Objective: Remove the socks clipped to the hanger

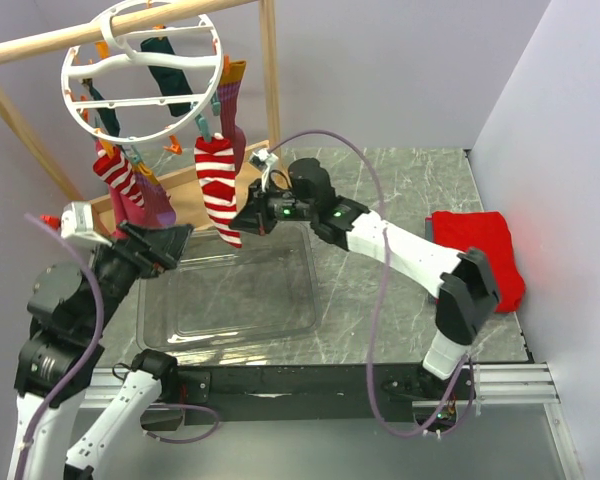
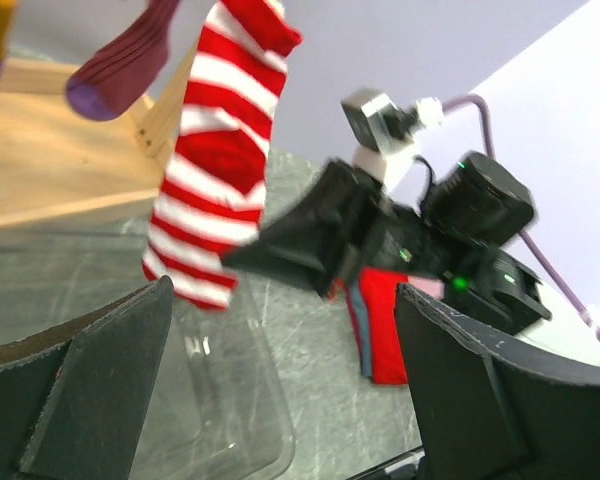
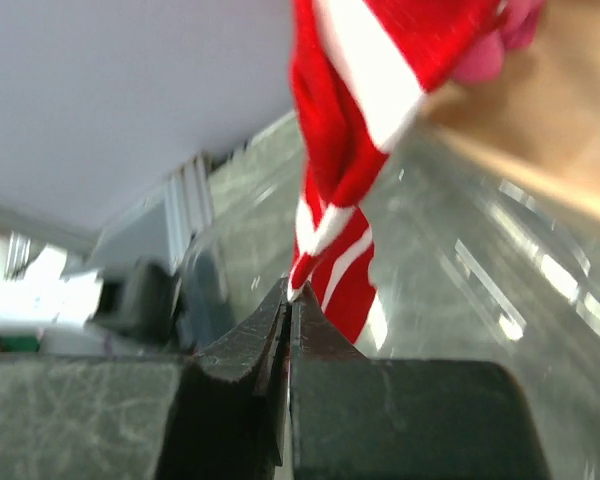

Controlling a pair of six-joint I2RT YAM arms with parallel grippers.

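While the right tool is clenched on a thin fold at the lower edge of the striped sock, the left tool is released, its fingers spread wide with nothing between them.

The sock hangs by its cuff from a teal clip on the near rim of the hanger. The hanger itself hangs from the rail at the back left of the counter. The sock's toe dangles over the far edge of the clear tray. A second striped sock, a maroon one and a teal one are also clipped on.

The step in hand looks like the first removal: the grip is made, the pull is not yet done. Next the left tool moves up to the clip at the sock's cuff, while the right keeps hold of the sock. The pinch is slight and could slip. The hanger hangs free, so a sideways tug would likely swing it rather than free the sock.

The right arm reaches from its near-right base diagonally across the counter, forearm low, wrist pointing left at the sock. The left arm is folded upward, its tool raised just left of the sock and below the hanger, facing the right tool.
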